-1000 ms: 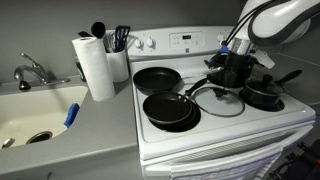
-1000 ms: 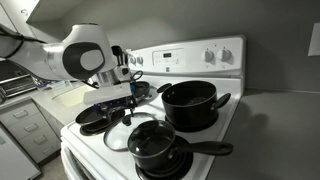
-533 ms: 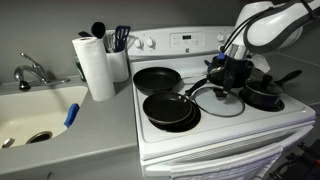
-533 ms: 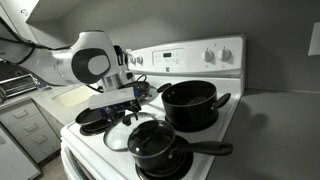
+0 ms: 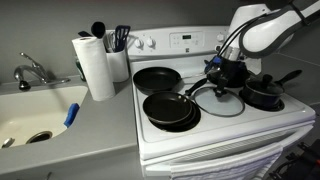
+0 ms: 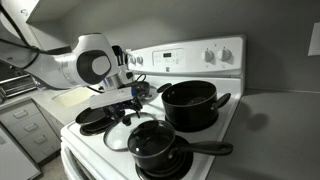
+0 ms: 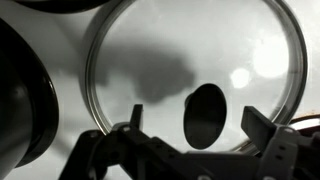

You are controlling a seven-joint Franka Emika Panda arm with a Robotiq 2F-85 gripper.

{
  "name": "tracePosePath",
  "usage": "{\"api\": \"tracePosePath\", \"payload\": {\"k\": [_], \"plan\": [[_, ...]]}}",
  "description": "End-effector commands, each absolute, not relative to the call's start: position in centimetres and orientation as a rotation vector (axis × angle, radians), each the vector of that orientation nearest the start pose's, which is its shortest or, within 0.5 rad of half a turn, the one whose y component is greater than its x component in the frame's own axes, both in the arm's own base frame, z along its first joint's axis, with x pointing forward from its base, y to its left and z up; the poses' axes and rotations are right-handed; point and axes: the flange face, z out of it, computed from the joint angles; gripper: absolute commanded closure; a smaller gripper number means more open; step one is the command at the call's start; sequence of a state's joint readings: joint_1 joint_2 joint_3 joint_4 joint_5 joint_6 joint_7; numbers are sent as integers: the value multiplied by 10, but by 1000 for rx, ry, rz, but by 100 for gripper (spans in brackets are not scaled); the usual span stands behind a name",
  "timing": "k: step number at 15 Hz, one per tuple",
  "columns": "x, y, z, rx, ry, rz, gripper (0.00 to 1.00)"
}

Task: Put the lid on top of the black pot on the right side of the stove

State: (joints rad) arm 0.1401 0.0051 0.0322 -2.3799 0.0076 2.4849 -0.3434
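The glass lid [image 5: 215,106] lies flat on the white stove [image 5: 205,137], at its front middle, between the frying pans and the saucepan. It fills the wrist view [image 7: 150,60], black knob [image 7: 205,115] up. My gripper [image 7: 200,135] is open just above the lid, one finger on each side of the knob and not touching it. It shows in both exterior views [image 5: 227,84] [image 6: 126,97]. The wide black pot [image 6: 188,104] stands uncovered on the back burner. In the exterior view from the sink side it is mostly hidden behind my gripper.
A black saucepan [image 6: 153,146] with a long handle stands uncovered next to the lid [image 5: 263,95]. Two black frying pans [image 5: 170,109] [image 5: 156,78] sit on the stove's sink-side burners. A paper towel roll [image 5: 97,66], a utensil jar and a sink [image 5: 35,115] are on the counter.
My gripper has come down a little and shifted slightly over the lid. The lid, the pot and the pans have not moved.
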Motion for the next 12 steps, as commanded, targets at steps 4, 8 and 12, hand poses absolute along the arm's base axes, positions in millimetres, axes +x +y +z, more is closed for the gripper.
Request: {"api": "tracePosePath", "payload": {"k": [4, 8, 12], "plan": [[514, 92, 313, -3047, -785, -136, 0], [514, 93, 311, -3046, -768, -97, 14], [513, 94, 312, -3043, -759, -95, 48]]}}
